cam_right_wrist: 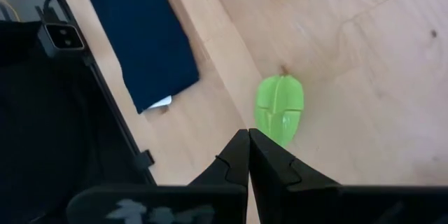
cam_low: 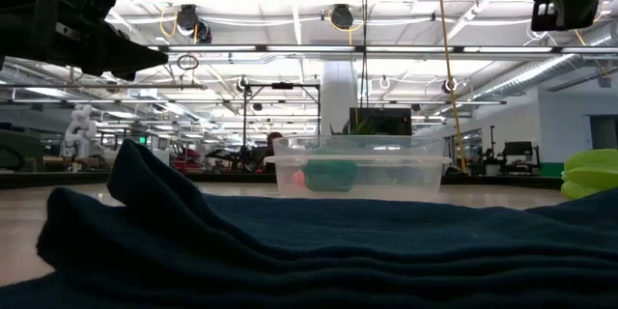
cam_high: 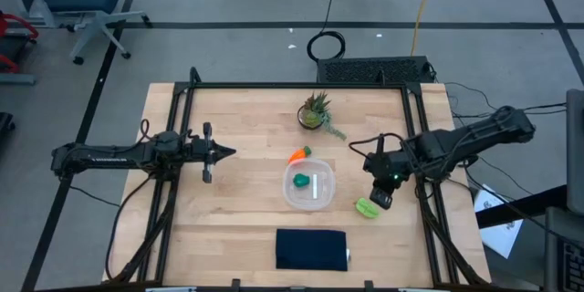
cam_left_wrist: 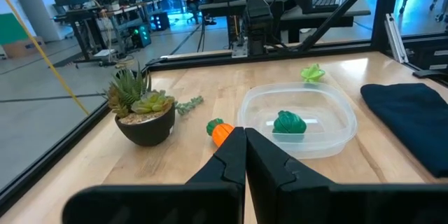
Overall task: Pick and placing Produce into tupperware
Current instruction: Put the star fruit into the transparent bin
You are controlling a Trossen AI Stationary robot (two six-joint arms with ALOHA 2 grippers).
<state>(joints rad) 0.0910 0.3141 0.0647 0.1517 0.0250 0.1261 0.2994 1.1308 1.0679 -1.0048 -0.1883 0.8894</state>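
The leaf piece (cam_right_wrist: pixel 280 107) is seen lying just ahead of the right tool (cam_right_wrist: pixel 249 140), whose fingers are pressed together empty, its long axis in line with them.

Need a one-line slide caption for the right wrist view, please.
Right gripper, shut and empty, above the leaf piece on the table, beside the navy cloth.

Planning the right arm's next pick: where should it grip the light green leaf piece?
Probably from above, jaws across the narrower width of the leaf piece at mid-length. It lies flat on the table, clear of the tupperware, with the right gripper above it.
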